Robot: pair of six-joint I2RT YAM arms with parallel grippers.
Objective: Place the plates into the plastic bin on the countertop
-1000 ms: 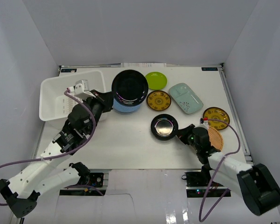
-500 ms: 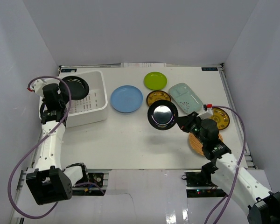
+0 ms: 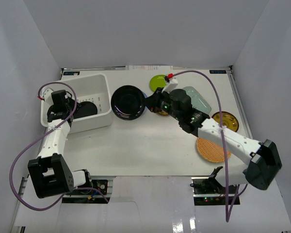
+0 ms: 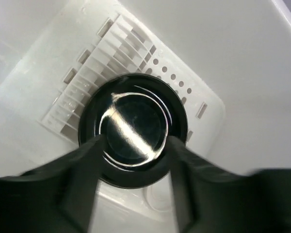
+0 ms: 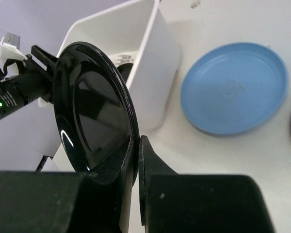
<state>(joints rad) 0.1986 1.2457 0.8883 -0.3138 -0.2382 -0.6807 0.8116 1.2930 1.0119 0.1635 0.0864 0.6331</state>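
One glossy black plate [image 3: 86, 108] [image 4: 133, 121] lies flat on the slotted bottom of the white plastic bin [image 3: 94, 80] [image 4: 223, 58]. My left gripper [image 3: 69, 108] [image 4: 136, 141] hovers open just above it, a finger on either side and not touching. My right gripper [image 3: 148, 102] [image 5: 138, 141] is shut on the rim of a second black plate [image 3: 128, 101] [image 5: 92, 121]. That plate hangs tilted just right of the bin's wall [image 5: 155, 73]. The blue plate [image 5: 233, 94] rests on the countertop [image 3: 150, 145], mostly hidden under the held one from above.
The lime green plate [image 3: 160, 81], the mint oblong plate [image 3: 198, 100] and a gold-and-black plate [image 3: 226, 121] sit at the back right. The tan woven plate [image 3: 212, 149] lies near the front right. Another gold plate [image 3: 159, 111] peeks from under my right arm. Grey walls enclose the surface.
My left gripper has opened and the black plate it carried now lies in the bin. My right arm has swung left with the second black plate, over the blue plate, up beside the bin.
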